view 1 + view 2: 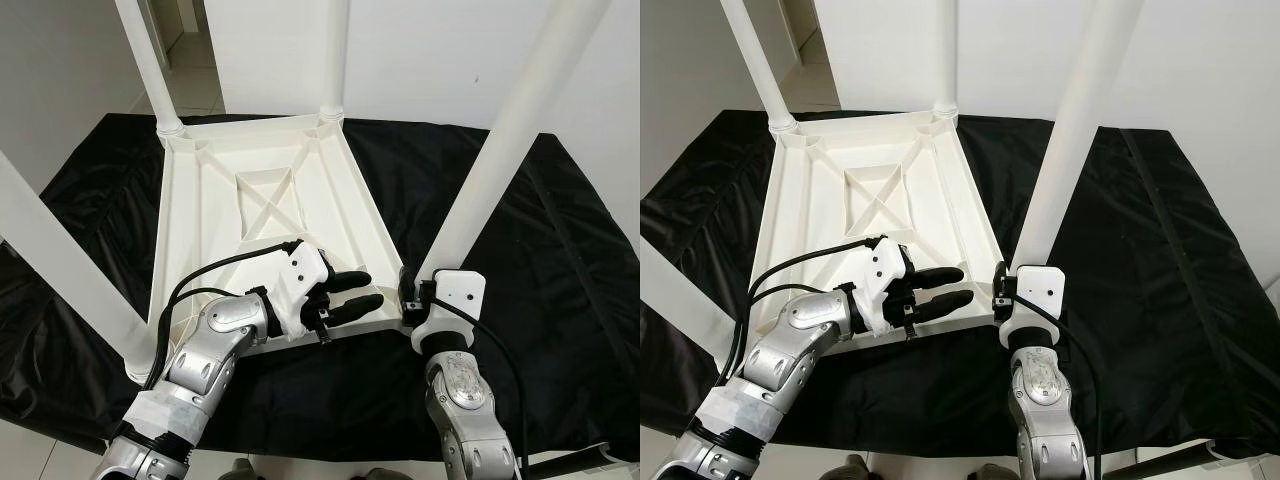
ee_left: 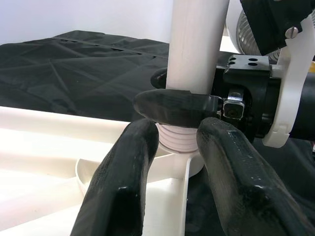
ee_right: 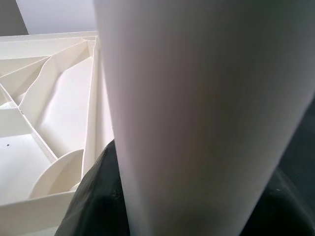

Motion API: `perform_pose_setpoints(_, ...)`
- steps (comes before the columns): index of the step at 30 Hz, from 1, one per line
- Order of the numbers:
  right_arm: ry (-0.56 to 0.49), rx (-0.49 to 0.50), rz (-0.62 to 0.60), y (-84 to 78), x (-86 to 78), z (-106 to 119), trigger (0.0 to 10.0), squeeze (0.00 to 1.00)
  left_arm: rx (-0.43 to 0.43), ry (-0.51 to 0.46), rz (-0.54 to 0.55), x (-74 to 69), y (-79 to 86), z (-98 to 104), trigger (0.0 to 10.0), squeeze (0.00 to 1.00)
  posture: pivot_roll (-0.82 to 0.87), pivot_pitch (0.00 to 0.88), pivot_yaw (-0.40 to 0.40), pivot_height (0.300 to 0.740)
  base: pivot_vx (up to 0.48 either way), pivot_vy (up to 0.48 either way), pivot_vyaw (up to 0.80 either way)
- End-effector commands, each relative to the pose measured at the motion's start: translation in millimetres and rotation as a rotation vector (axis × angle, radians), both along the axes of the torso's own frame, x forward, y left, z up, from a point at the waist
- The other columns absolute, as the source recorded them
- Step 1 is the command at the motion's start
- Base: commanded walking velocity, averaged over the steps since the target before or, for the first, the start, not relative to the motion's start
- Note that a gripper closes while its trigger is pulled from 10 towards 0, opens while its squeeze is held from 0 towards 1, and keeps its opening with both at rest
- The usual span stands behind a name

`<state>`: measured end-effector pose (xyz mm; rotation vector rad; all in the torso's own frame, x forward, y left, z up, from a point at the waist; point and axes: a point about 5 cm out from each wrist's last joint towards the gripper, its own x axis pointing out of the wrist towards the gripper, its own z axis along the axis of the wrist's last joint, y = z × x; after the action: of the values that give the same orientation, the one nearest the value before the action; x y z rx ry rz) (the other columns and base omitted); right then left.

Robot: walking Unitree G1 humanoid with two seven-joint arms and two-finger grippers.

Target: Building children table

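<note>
**Upturned white table, leg at near right corner**

Table top [image 1: 270,210]: inverted on black cloth [image 1: 560,300], frame centre. Right gripper [image 2: 197,105]: clamped round white leg [image 1: 500,150] just above its threaded base. Left gripper [image 1: 345,295]: fingers apart, lower centre, over the table's near edge, pointing at that leg.

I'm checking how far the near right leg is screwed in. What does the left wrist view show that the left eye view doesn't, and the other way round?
Left wrist view: the leg's threaded end sits partly exposed above its corner socket, with one right finger pressed across the leg just above the threads.

Left eye view: the whole upturned tabletop on the black cloth, with the other three legs standing in their corners.

Both: the right gripper clamped on the near right leg near its base, and the open left gripper close beside it.
</note>
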<state>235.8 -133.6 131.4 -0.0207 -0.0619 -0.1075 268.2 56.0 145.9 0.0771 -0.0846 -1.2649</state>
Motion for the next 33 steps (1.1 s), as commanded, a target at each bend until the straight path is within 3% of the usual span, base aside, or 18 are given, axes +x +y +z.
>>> perform_pose_setpoints(1, 0.0, 0.025, -0.029, -1.3, 0.2, 3, 10.0, 0.21, 0.008, -0.002, -0.002, 1.1, 1.3, -1, 10.0, 0.0, -0.08, 0.003, 0.012, 0.74, 0.0, 0.0, 0.0)
perform_pose_setpoints(2, 0.0, 0.025, -0.029, -1.3, 0.2, 3, 10.0, 0.21, 0.008, -0.002, -0.002, 1.1, 1.3, -1, 10.0, 0.0, -0.08, 0.003, 0.012, 0.74, 0.0, 0.0, 0.0)
perform_pose_setpoints(3, -0.004, 0.034, -0.025, -2.7, -0.6, 4, 10.0, 1.0, 0.009, -0.004, -0.003, 1.1, 1.1, -1, 10.0, 0.0, -0.08, 0.004, 0.012, 0.74, 0.0, 0.0, 0.0)
perform_pose_setpoints(12, -0.039, 0.024, 0.06, -7.8, -5.4, 7, 10.0, 1.0, 0.009, -0.004, 0.0, 2.1, 1.7, 0, 10.0, 0.0, -0.07, 0.006, 0.018, 0.74, 0.0, 0.0, 0.0)
perform_pose_setpoints(13, -0.03, 0.009, 0.103, -10.5, -6.4, 6, 10.0, 0.92, 0.011, -0.003, -0.003, 1.2, 2.1, -1, 10.0, 0.0, -0.07, 0.006, 0.018, 0.74, 0.0, 0.0, 0.0)
perform_pose_setpoints(14, -0.03, 0.009, 0.103, -10.5, -6.4, 6, 10.0, 0.92, 0.011, -0.003, -0.003, 1.2, 2.1, -1, 10.0, 0.0, -0.07, 0.006, 0.018, 0.74, 0.0, 0.0, 0.0)
perform_pose_setpoints(15, -0.021, -0.01, 0.165, -11.9, -7.5, 4, 10.0, 0.0, 0.016, -0.001, -0.004, 0.5, 2.9, -2, 10.0, 0.0, -0.07, 0.005, 0.018, 0.74, 0.0, 0.0, 0.0)
perform_pose_setpoints(25, -0.003, -0.092, 0.378, -21.5, -5.7, 4, 10.0, 0.0, 0.051, -0.012, 0.031, 1.3, 8.5, -12, 10.0, 0.0, -0.06, 0.0, 0.018, 0.74, 0.0, 0.0, 0.0)
perform_pose_setpoints(27, -0.003, -0.141, 0.529, -30.2, 0.4, 6, 10.0, 0.0, 0.066, -0.008, 0.031, 0.5, 8.7, -17, 10.0, 0.0, -0.06, 0.0, 0.02, 0.74, 0.0, 0.0, 0.0)
perform_pose_setpoints(33, 0.02, -0.178, 0.611, -35.2, 7.1, 6, 10.0, 0.0, 0.076, -0.009, 0.026, 1.2, 8.4, -18, 10.0, 0.0, -0.06, 0.0, 0.024, 0.74, 0.0, 0.0, 0.0)
